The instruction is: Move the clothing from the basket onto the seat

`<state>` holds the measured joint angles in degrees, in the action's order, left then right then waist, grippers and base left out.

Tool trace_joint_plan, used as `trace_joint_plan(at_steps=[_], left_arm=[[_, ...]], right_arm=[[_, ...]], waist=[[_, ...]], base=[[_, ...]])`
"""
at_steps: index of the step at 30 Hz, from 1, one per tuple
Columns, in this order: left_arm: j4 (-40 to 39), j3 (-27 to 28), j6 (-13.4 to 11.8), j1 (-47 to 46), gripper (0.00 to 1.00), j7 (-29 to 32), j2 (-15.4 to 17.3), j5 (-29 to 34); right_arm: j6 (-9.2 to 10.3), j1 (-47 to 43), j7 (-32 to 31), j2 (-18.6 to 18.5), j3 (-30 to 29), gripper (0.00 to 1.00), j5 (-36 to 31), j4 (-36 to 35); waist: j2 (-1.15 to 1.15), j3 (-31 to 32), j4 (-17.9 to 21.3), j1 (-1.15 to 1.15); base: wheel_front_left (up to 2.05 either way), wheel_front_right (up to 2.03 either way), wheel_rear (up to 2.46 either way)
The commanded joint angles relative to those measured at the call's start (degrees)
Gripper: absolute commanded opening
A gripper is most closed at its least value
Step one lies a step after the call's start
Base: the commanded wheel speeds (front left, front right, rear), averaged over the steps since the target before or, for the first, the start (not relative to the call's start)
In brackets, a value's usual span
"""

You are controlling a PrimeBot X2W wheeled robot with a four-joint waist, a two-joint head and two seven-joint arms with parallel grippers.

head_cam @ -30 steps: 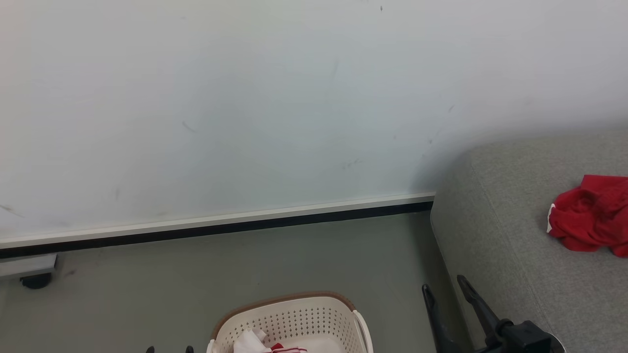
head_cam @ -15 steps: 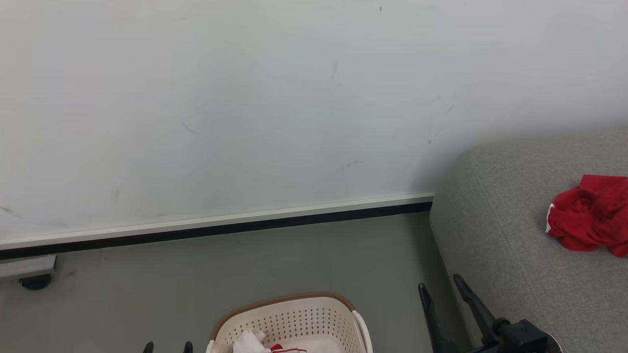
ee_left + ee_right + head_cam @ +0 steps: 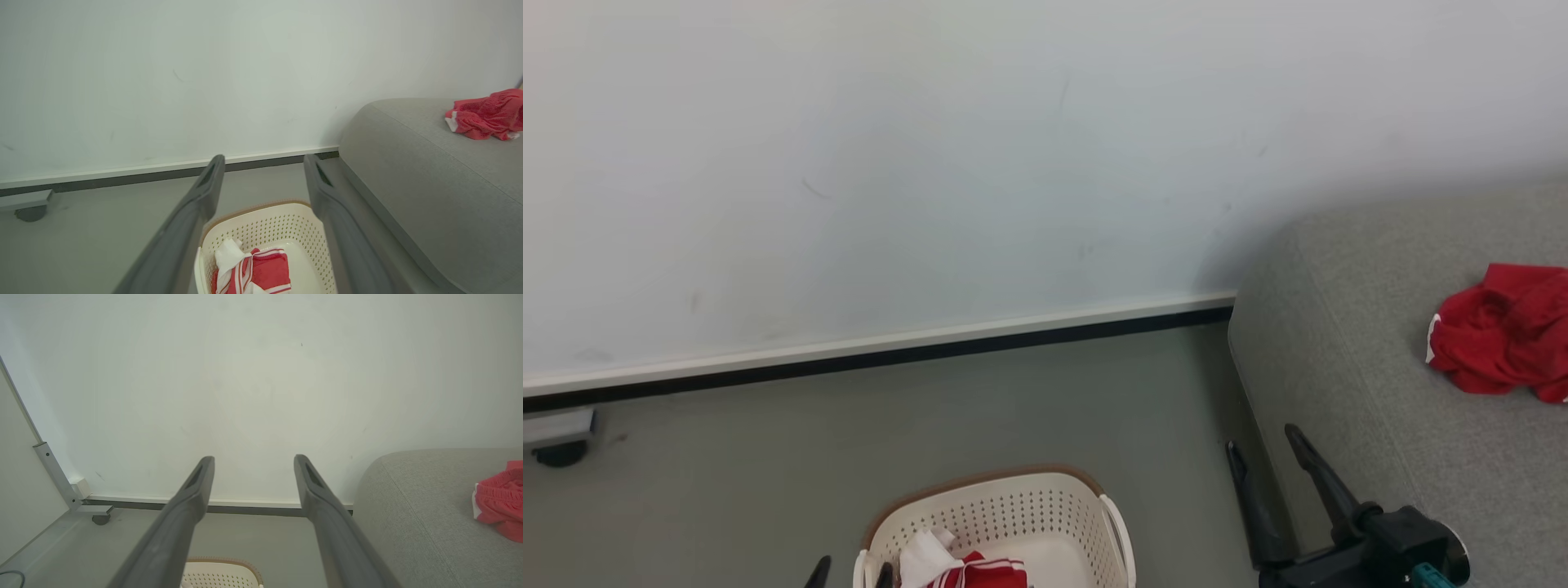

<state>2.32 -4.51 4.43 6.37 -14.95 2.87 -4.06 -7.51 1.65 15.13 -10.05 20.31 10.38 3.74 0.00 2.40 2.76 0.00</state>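
Basket [image 3: 1013, 510]: red striped clothing [image 3: 988, 572] inside.
Seat [image 3: 1339, 351]: one red garment [image 3: 1494, 347] on top.
Left gripper [image 3: 264, 163]: jaws spread, empty.
Right gripper [image 3: 1264, 441]: jaws spread, empty.

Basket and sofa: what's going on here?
Mid-task: the basket is being emptied onto the seat. One red garment lies on the seat; a striped garment is in the basket. The left gripper and right gripper both have open, empty jaws, the left one near the basket.
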Motion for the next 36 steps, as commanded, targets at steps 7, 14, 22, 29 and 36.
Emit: trace_joint_plan(at_steps=[7, 14, 22, 29, 36], left_arm=[[7.55, -3.2, 2.04, -7.37, 1.0, -0.3, 0.84, 1.37], [18.22, -8.17, 2.89, -19.49, 1.0, -0.27, 2.59, 2.45], [31.28, -13.54, 2.97, -34.1, 1.0, -0.26, 5.59, 5.69], [45.96, -19.59, 3.02, -46.2, 1.0, 1.95, 7.28, 4.99], [53.71, -27.18, 3.03, -54.73, 1.0, 3.56, 9.25, 6.11]], right_arm=[[0.04, 3.73, 0.06, 0.22, -0.85, 1.0, -0.76, -2.95], [0.04, 9.86, 0.06, 0.77, -0.78, 1.0, -1.86, -6.26], [0.04, 17.33, 0.06, 2.79, 0.14, 1.0, -2.79, -9.56], [0.04, 23.12, 0.06, 5.25, 0.55, 1.0, -2.63, -13.19], [0.04, 26.09, 0.06, 6.69, 1.04, 1.0, -1.92, -13.94]], waist=[[0.0, -8.48, 2.16, 0.0], [0.0, -19.25, 3.65, 0.0], [0.0, -30.65, 6.26, 0.0], [0.0, -39.34, 9.58, 0.0], [0.0, -44.66, 12.08, 0.0]], base=[[0.0, 0.0, 0.0], [0.0, 0.0, 0.0], [0.0, 0.0, 0.0], [0.0, 0.0, 0.0], [0.0, 0.0, 0.0]])
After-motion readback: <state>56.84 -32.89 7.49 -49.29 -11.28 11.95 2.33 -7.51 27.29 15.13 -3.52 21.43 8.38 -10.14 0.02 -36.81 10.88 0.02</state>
